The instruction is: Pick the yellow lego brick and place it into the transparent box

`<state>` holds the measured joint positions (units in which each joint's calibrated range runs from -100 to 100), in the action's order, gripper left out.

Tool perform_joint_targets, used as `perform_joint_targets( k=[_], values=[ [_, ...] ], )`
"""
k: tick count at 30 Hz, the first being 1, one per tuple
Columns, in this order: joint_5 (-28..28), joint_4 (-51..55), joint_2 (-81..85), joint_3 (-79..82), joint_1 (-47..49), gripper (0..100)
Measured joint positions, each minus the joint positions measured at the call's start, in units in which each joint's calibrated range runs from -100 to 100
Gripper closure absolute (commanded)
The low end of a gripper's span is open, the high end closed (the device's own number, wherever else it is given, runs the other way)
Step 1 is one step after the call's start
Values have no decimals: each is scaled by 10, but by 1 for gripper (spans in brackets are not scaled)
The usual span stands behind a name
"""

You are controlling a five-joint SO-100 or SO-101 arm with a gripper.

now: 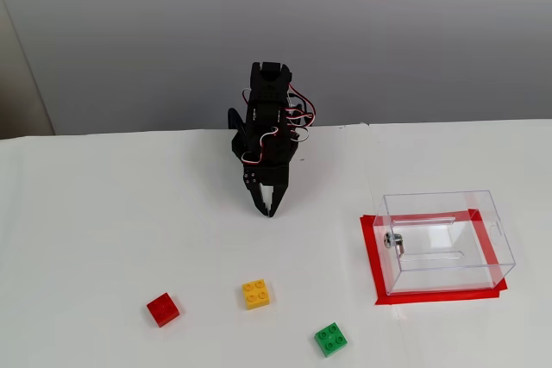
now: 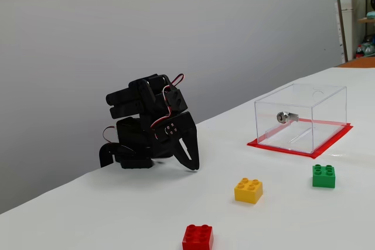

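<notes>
We see the task at its very beginning: the yellow lego brick sits untouched on the white surface, and the transparent box holds nothing but its own fittings. The black arm is folded low at the back of the surface, its gripper pointing down with the tips meeting and nothing between them, so we judge it closed and empty. Everything is left to do: reaching out to the brick, grasping it, carrying it across and dropping it through the box's open top. In a fixed view the yellow brick lies in front of the gripper, between a red brick to its left and a green brick to its lower right, each well apart from the others. All three are small square blocks of glossy hard plastic with four round studs on top. The box is a rectangular case of thin clear walls, with a small metal lock on one side, and it stands on a frame of red tape well to the right of the bricks. The surface looks matt and smooth, and red and white wires loop over the arm's dull black shell.
</notes>
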<state>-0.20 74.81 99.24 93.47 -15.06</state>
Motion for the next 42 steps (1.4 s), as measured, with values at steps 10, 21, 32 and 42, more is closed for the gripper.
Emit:
perform_joint_targets(
  k=[10,21,32,42],
  values=[
    [1,0,0,0,-7,98],
    [10,-30,0,0,2,98],
    [87,-105,-1,2,115,99],
    [88,-60,-3,-70,120,98]
  ],
)
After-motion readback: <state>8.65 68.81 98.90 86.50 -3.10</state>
